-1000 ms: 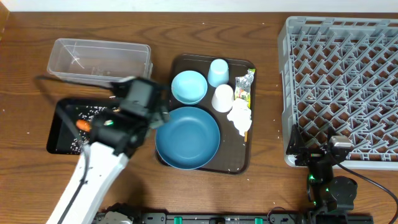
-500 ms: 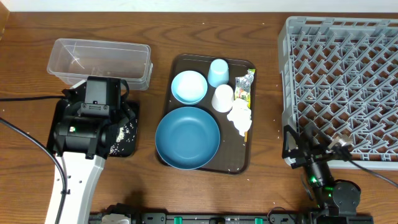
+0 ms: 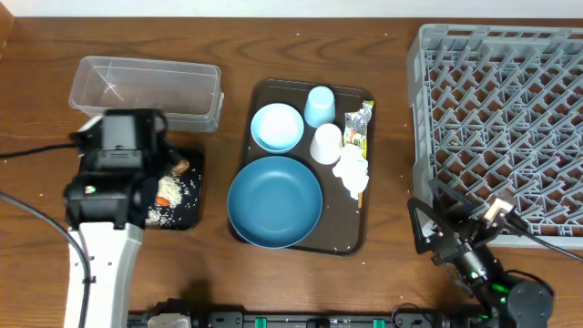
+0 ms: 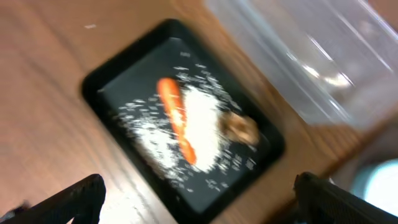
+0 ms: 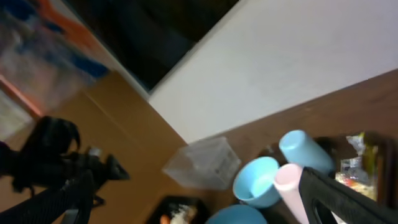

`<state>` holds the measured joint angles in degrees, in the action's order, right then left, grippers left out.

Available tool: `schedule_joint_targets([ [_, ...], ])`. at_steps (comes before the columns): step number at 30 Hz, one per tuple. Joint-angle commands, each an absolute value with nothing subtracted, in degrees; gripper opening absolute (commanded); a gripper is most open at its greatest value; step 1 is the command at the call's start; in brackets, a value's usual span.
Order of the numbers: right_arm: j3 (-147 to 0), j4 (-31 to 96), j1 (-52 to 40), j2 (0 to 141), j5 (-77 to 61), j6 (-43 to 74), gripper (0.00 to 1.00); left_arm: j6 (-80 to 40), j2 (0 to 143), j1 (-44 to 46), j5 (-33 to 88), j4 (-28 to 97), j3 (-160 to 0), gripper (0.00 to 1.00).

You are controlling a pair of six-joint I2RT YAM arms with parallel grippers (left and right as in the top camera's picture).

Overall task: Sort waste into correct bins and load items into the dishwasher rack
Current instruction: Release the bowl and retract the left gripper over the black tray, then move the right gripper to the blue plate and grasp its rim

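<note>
Left gripper (image 4: 199,202), spread wide and empty over the shallow black rectangular tray (image 4: 118,93), is best carried right and closed lightly on the crumpled white napkin (image 3: 349,170).

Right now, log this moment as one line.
left pincer open above black tray | carrot, rice, brown lump in it | right pincer open, empty | blue dish on brown tray

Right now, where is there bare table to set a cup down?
The strip between the brown tray and the rack is bare, as is the narrower gap between the tub and that tray. The brown tray itself is crowded.
</note>
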<state>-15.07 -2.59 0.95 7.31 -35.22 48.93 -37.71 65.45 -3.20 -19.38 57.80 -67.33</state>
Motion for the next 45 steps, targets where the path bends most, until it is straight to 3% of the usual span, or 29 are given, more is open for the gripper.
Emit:
schedule_joint_targets([
  [1,-24.4,0.5,1.7,15.0,-37.6,38.2,0.99,-39.6,65.5,-11.4,-17.8,58.0,-68.6,0.98],
  [6,-37.3,4.1,-1.2,30.6,-42.0,30.3,0.99,-39.6,65.5,-19.3,-10.2,59.1,-68.6,0.98],
  [11,-51.2,14.3,-12.3,48.1,-39.3,17.1,0.99,-39.5,65.5,-21.2,-10.3,59.9,-68.6,0.98],
  [18,-68.0,31.2,-40.5,70.2,-2.4,8.1,0.99,-39.5,65.5,-21.2,-10.3,59.9,-68.6,0.98],
  [21,-73.6,35.1,-47.3,78.7,3.5,8.0,0.99,-39.5,65.5,-21.2,-10.3,59.9,-68.6,0.98],
  [27,-81.7,40.4,-54.6,92.6,3.0,8.0,0.99,-39.5,65.5,-21.2,-10.3,59.9,-68.6,0.98],
  [38,-82.5,35.3,-63.5,106.7,-2.0,8.1,0.93,-39.5,65.5,-21.2,-10.3,59.9,-68.6,0.98],
  [41,-82.5,34.9,-64.7,108.9,-1.5,8.1,0.99,-39.5,65.5,-21.2,-10.3,59.9,-68.6,0.98],
  [45,-82.5,34.7,-65.4,112.1,-1.1,9.9,0.98,-39.5,65.5,-21.2,-10.3,59.9,-68.6,0.98],
])
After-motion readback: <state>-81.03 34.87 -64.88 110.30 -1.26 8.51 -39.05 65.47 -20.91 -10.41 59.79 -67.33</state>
